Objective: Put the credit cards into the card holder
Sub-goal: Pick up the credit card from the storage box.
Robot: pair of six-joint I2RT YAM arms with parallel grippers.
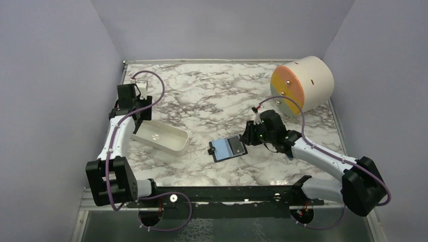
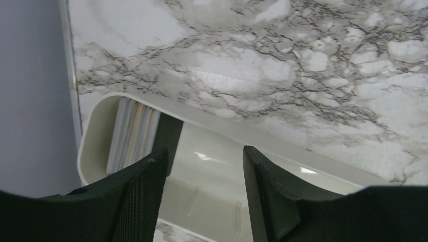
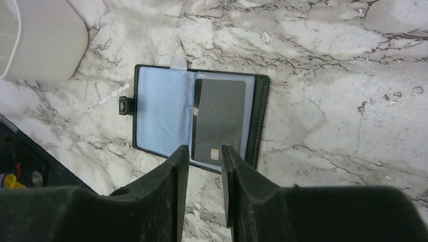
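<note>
The card holder (image 1: 228, 147) lies open on the marble, light blue inside (image 3: 164, 108), its stud tab (image 3: 124, 105) at the left. A dark grey credit card (image 3: 220, 120) with a chip lies in its right sleeve. My right gripper (image 3: 204, 150) hovers at the holder's right edge, open by a narrow gap with nothing between the fingers. More credit cards (image 2: 132, 132), pale ones and a dark one (image 2: 169, 132), stand stacked at the left end of the white tray (image 2: 212, 126). My left gripper (image 2: 204, 157) hangs open over that tray (image 1: 136, 112), holding nothing.
The white oblong tray (image 1: 160, 135) sits left of centre. A large cream cylinder with an orange face (image 1: 302, 83) lies at the back right. Grey walls close in on the left, back and right. A black rail (image 1: 222, 194) runs along the near edge.
</note>
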